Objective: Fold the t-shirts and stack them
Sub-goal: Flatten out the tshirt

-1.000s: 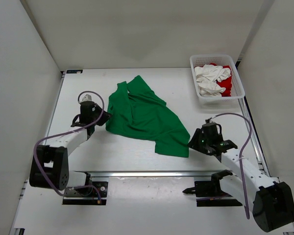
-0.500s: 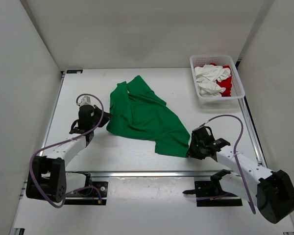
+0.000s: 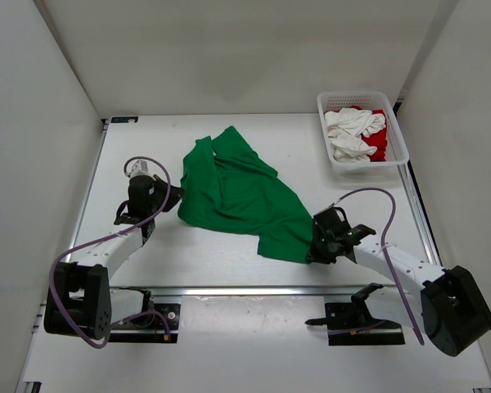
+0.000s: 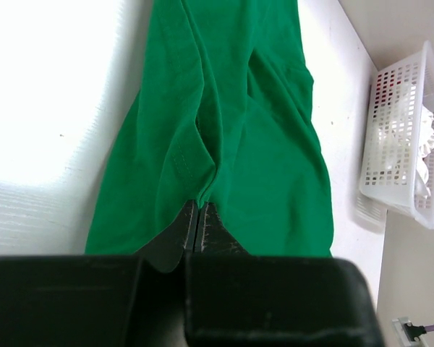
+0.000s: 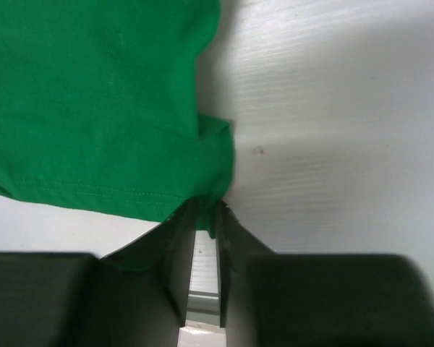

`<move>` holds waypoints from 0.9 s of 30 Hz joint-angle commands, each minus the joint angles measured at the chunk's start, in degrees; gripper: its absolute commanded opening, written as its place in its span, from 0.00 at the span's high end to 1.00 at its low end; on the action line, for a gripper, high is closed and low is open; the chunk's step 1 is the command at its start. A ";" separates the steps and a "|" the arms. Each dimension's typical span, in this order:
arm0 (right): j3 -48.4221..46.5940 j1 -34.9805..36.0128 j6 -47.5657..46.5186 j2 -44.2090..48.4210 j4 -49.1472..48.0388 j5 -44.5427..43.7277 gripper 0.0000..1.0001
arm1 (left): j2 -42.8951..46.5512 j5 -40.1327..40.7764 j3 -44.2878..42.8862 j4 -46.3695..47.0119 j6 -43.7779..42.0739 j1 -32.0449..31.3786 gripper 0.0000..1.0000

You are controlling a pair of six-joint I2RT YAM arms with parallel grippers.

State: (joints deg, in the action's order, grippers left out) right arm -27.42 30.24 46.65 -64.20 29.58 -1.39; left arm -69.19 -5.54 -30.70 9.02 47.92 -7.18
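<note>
Claws both clamped: left gripper [image 4: 200, 217] nips a fold on the left edge of the crumpled bright green cloth t-shirt [image 3: 237, 192], right gripper [image 5: 202, 217] its hem corner. Shirt's spread mid white table [image 3: 196, 266]. Draw apart evenly, low, w/ slow tension; both bites look thin, could slip.

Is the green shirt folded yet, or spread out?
Spread out, not folded: the green t-shirt lies rumpled across the table, and the left gripper and right gripper each pinch an edge.
</note>
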 commanded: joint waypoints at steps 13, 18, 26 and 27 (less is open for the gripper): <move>-18.75 -3.25 -7.17 5.23 8.97 -5.89 0.99 | -0.69 -4.82 -11.80 -7.50 -4.84 -3.10 1.00; -49.32 -4.57 -16.48 2.60 18.03 -13.37 1.00 | -0.07 -13.31 -36.40 -20.35 -7.59 0.21 1.00; -101.96 -2.31 -27.83 -16.01 34.13 -22.68 1.00 | 0.81 -29.34 -57.17 -22.90 1.64 21.67 1.00; -106.13 -0.20 -28.72 -16.74 33.96 -27.39 1.00 | 0.46 -30.13 -57.98 -23.25 1.47 22.64 1.00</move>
State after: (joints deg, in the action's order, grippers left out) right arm -123.00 27.14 24.34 -77.97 56.90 -19.86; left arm -70.70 -28.18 -84.66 -9.89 47.53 13.15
